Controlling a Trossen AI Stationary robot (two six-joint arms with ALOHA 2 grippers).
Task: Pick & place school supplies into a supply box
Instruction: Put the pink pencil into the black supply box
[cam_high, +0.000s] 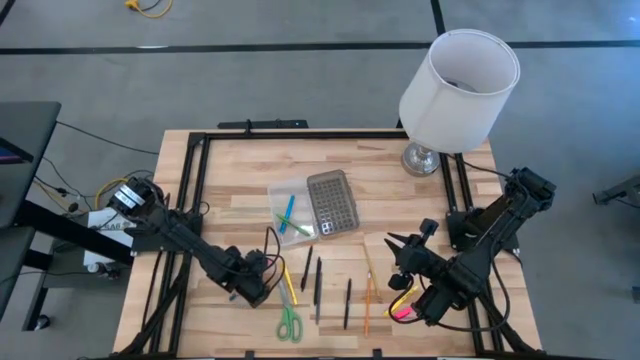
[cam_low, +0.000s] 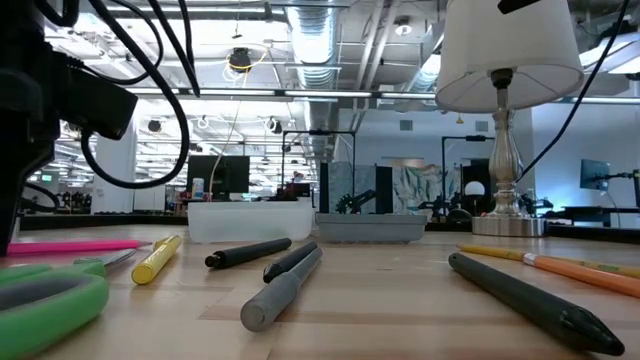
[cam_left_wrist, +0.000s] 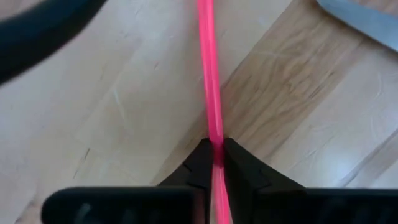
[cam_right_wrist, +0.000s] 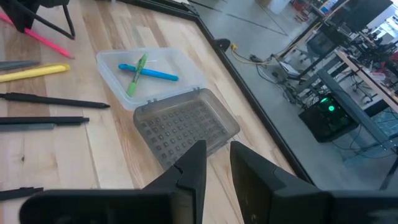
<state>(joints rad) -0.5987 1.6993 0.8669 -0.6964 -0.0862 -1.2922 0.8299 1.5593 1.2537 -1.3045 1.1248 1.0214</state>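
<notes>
Supply box (cam_high: 300, 208) open mid-bench, only blue and green pens inside; most supplies unplaced along front edge; left claw (cam_high: 262, 283) clenched on pink pen (cam_left_wrist: 211, 93) near front-left; right claw (cam_right_wrist: 216, 163) parted, empty, front-right

A robotics lab or open industrial workspace is indicated here. Exposed silver ducts (cam_low: 330, 40) and ceiling pipes are seen overhead in the low view, with rows of strip lighting. Beyond the wooden table (cam_high: 230, 170), monitors (cam_low: 222, 175) and what may be further test rigs are made out, though blurred. Ahead of the right gripper (cam_right_wrist: 216, 163), a grey floor marked with dark tape lines (cam_high: 300, 46) is shown, and electronics with a green light (cam_right_wrist: 328, 106) are glimpsed under neighbouring benches.
</notes>
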